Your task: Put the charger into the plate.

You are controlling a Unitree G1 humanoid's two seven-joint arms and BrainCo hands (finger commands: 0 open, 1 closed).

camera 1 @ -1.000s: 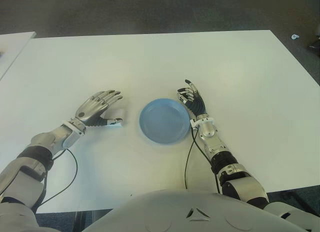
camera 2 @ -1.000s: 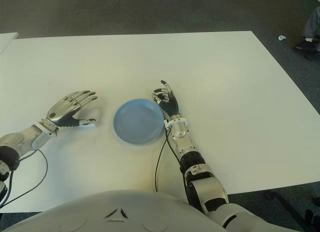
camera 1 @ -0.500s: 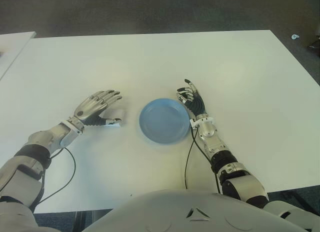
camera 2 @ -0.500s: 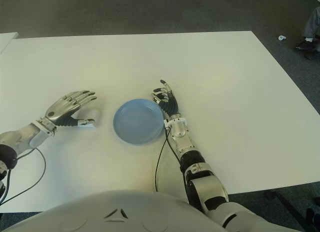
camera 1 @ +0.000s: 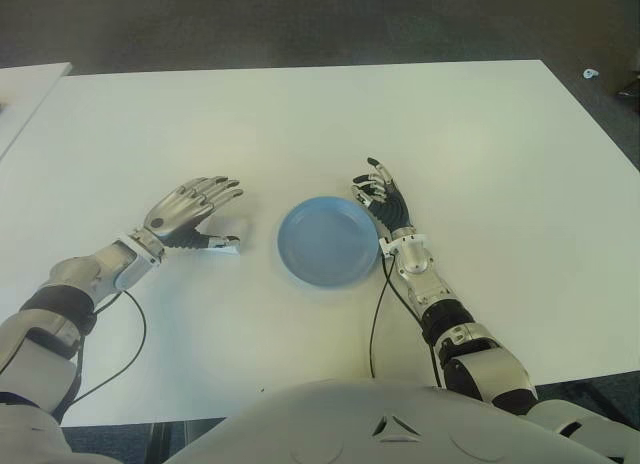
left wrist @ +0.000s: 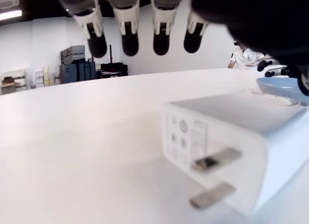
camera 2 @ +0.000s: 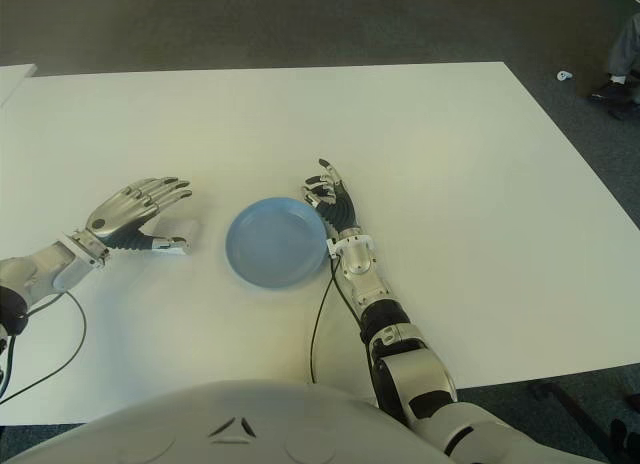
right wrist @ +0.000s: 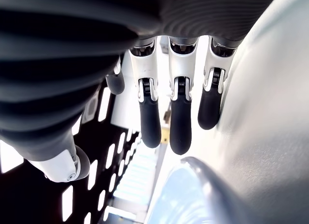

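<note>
The white charger (left wrist: pixel 227 137) lies on the white table (camera 1: pixel 300 124) with its two metal prongs pointing toward my left wrist. My left hand (camera 1: pixel 205 209) hovers over it, fingers (left wrist: pixel 130 28) spread above and thumb low beside it, holding nothing. In the eye views the charger barely stands out from the tabletop. The blue plate (camera 1: pixel 330 241) sits to the right of that hand with nothing in it. My right hand (camera 1: pixel 385 199) shows at the plate's right rim, fingers relaxed and holding nothing.
Black cables (camera 1: pixel 375 314) trail from both wrists toward the table's near edge. A second white table (camera 1: pixel 25 84) stands at the far left. In the left wrist view a person (left wrist: pixel 245 56) is seen far off. Dark floor surrounds the table.
My left hand and forearm have drifted slightly to the left and away from me, staying open. The right hand and the plate have not moved.
</note>
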